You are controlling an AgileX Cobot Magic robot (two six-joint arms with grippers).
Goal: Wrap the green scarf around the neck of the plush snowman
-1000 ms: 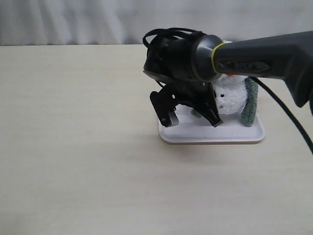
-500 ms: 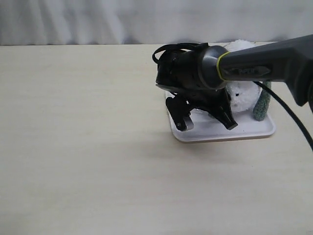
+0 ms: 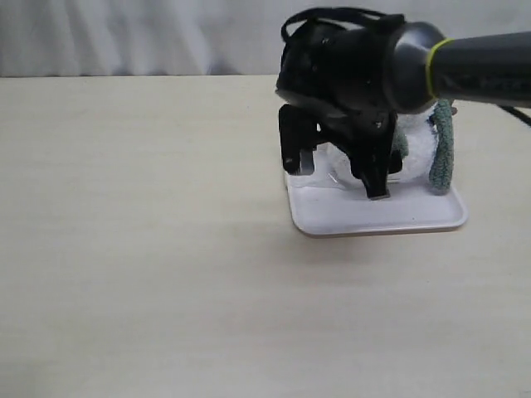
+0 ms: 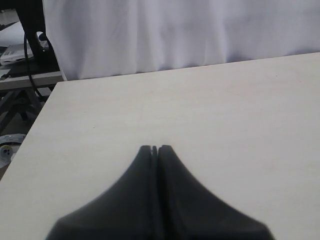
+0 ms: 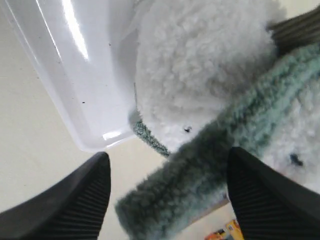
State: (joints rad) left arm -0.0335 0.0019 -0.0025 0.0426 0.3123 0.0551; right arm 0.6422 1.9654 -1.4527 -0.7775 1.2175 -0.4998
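Note:
The plush snowman (image 3: 417, 148) stands on a white tray (image 3: 373, 217), mostly hidden behind my right gripper (image 3: 336, 170). The green scarf (image 3: 441, 157) hangs down its right side. In the right wrist view the scarf (image 5: 220, 150) crosses the snowman's (image 5: 200, 60) fluffy white front, and its loose end lies between the fingers of my right gripper (image 5: 170, 192). That gripper is open, with a gap on each side of the scarf. My left gripper (image 4: 156, 148) is shut and empty above bare table, outside the exterior view.
The tray's glossy rim (image 5: 65, 80) lies close beside the snowman. The tabletop (image 3: 141, 249) is pale wood with a white curtain (image 3: 124, 33) behind it. The right arm (image 3: 481, 70) reaches in from the right, above the tray.
My right gripper has risen and moved right, and its jaws now stand wide round the scarf end. The tray with the snowman slid a little to the right. The left gripper stayed shut.

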